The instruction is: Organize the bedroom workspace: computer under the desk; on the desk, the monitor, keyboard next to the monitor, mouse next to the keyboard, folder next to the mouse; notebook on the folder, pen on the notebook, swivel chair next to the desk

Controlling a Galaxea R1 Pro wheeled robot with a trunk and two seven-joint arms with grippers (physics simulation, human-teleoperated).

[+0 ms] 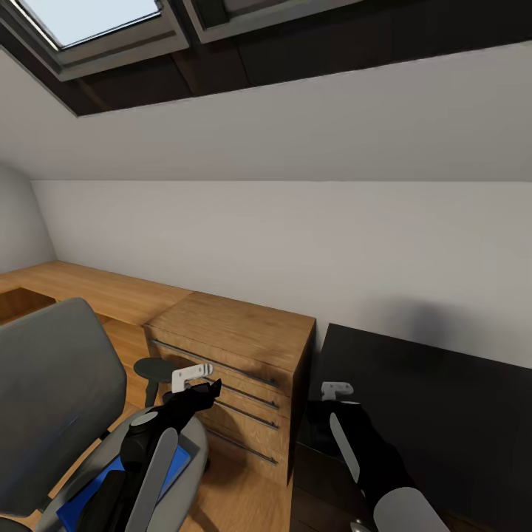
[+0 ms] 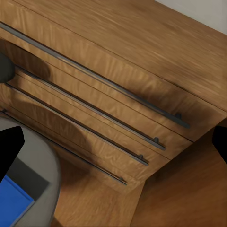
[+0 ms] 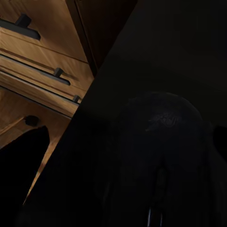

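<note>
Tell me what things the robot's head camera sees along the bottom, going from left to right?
Swivel chair with the blue folder on its seat → left gripper → wooden drawer cabinet → right gripper → black desk top.

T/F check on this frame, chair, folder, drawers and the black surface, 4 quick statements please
1. The blue folder lies on the swivel chair seat. True.
2. The wooden drawer unit stands at the robot's left of the black surface. True.
3. The top drawer is pulled open. False: all drawers look closed.
4. The left gripper holds the folder. False: it hovers in front of the drawers, nothing between its fingers.
</note>
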